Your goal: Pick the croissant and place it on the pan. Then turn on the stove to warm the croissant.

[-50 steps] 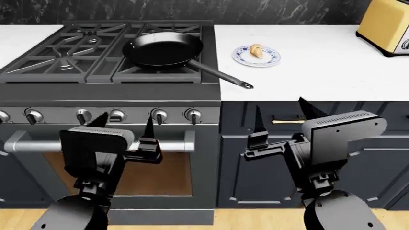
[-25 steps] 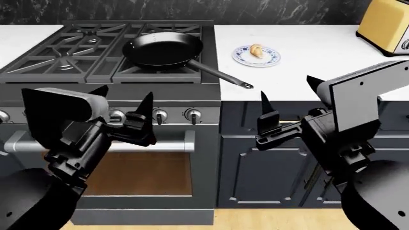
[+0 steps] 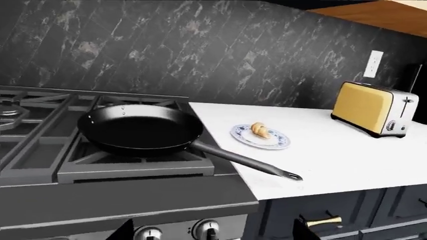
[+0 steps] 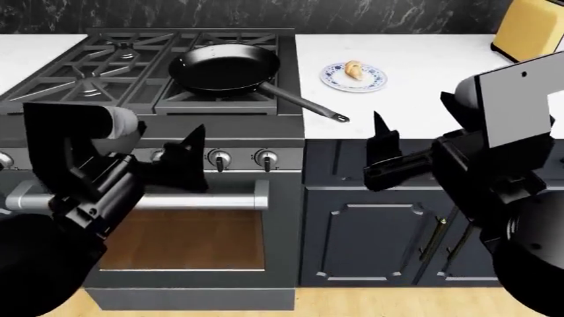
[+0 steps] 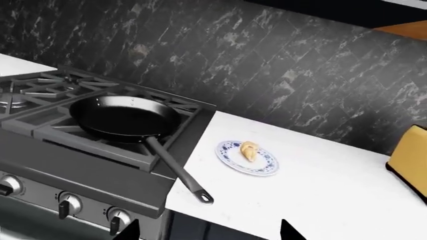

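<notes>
The croissant (image 4: 354,69) lies on a small blue-and-white plate (image 4: 371,81) on the white counter, right of the stove (image 4: 88,76). The black pan (image 4: 224,69) sits on the stove's front right grate, its handle (image 4: 304,104) reaching over the counter edge. Both grippers hang in front of the stove and cabinets, below counter height and well short of the croissant. My left gripper (image 4: 172,155) is open in front of the knob row (image 4: 218,158). My right gripper (image 4: 414,132) is open before the cabinet doors. Croissant (image 3: 260,130) (image 5: 248,150) and pan (image 3: 140,131) (image 5: 123,117) show in both wrist views.
A yellow toaster (image 4: 529,30) stands at the counter's back right. The oven's bar handle (image 4: 224,198) runs below the knobs. A brass cabinet pull (image 3: 320,221) is near the right gripper. Dark marble backsplash (image 4: 264,13) closes the rear.
Both arms have risen. The left gripper climbed from oven-handle height to the knob row. The right gripper lifted and shifted right, its wrist now level with the counter edge.
</notes>
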Controlling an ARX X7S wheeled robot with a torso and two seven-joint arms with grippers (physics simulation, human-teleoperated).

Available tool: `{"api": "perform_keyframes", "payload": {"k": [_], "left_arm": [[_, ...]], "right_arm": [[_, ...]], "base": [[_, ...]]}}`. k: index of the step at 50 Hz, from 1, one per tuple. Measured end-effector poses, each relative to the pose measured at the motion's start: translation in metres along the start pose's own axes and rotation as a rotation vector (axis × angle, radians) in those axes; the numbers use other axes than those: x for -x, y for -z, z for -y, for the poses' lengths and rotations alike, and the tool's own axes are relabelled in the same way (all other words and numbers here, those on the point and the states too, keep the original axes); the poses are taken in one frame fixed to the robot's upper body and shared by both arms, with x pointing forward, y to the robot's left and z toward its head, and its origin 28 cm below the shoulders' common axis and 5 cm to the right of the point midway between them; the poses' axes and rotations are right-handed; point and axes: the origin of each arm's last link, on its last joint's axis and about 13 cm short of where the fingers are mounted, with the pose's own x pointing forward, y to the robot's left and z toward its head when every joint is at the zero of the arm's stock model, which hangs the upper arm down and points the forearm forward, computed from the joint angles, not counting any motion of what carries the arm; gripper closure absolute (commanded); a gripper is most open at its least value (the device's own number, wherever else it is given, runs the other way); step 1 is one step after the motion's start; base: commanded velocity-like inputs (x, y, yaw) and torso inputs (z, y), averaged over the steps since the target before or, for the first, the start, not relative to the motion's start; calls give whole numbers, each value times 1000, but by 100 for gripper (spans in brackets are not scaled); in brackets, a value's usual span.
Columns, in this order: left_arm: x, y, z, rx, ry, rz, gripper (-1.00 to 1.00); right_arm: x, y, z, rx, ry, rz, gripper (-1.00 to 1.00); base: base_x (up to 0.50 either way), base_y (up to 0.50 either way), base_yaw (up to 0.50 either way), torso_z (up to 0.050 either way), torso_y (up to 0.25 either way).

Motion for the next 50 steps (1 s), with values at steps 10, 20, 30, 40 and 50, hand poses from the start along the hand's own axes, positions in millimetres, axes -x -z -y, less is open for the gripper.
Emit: {"api": "perform_keyframes", "payload": {"k": [10,20,30,40,50], "left_arm": [[-4,-7,-1,-4,12,-18,-100],[-6,-10,-3,-14,8,-17,-100],[-6,-13,-3,-29,6,-12,-100],[-8,-17,-3,-49,10,0,-100],[-9,-21,-2,-64,16,11,-100]], "right_arm": [[-2,-8,1,3,1,-14,-100],[-3,-12,1,7,0,-28,-100],[-3,-15,2,4,4,-34,-100],[-5,-17,4,-10,16,-48,-100],[-6,-19,6,-23,28,-57,-100]], "base": [[250,0,0,0,0],[500,0,0,0,0],[500,0,0,0,0],[500,0,0,0,2],[500,0,0,0,0]]}}
